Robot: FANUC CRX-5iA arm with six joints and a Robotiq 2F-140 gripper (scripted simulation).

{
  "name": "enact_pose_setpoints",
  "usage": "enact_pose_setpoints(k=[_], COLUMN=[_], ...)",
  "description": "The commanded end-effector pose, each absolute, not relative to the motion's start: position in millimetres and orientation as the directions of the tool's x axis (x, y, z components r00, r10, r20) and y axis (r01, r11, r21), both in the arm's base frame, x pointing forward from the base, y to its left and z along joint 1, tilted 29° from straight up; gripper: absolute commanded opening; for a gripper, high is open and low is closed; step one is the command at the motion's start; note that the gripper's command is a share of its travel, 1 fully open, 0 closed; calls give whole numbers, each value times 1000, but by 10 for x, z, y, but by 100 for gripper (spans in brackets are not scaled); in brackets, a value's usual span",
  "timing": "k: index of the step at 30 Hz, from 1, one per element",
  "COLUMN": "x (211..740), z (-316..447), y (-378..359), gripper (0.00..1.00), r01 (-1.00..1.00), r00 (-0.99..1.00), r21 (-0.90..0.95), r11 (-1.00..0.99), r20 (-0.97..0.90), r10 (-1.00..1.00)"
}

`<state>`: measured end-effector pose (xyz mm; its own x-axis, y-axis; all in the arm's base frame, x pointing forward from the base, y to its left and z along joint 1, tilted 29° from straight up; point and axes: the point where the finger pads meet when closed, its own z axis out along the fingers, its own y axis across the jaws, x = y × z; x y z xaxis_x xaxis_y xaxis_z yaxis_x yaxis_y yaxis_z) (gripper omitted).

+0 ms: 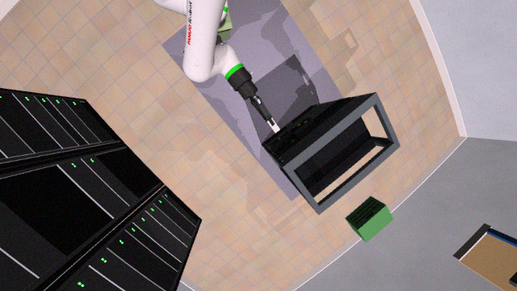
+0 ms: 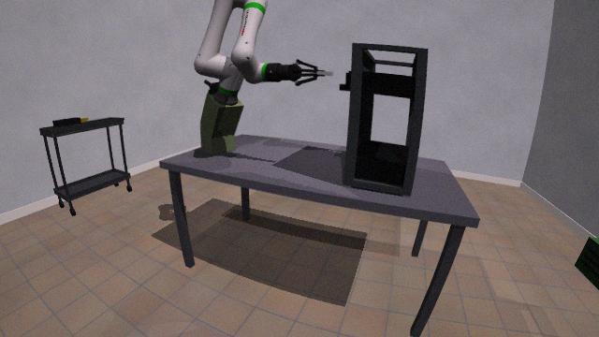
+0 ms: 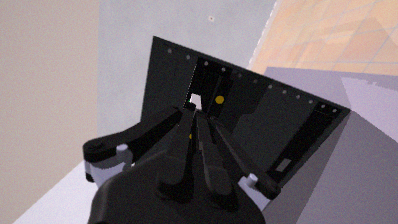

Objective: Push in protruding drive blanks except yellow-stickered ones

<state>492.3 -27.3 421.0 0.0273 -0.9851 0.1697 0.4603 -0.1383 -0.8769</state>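
Black rack (image 2: 357,112), purple-grey table (image 2: 290,180), yellow sticker (image 3: 219,99).

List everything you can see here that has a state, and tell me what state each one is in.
Gripper: shut, holding nothing, level with the rack's upper front, a gap short of it.
Rack: upright on the table, not tilted.
Drive blank: sticks out of the rack's upper front, not yet touched.
Yellow sticker: on the rack's front, just right of the fingertips in the wrist view.
Cart: standing on the floor, a dark thing on its top shelf.
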Motion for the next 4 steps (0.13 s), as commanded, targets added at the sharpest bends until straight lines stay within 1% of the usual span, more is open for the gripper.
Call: enact_pose_setpoints(k=[1, 4], x=[4923, 4923], z=[4212, 4212], y=[-274, -274], gripper=[0, 0], r01=[460, 460], r00=[27, 27], r21=[-877, -877], r11=[-138, -138], r20=[170, 170], r10=[-985, -985])
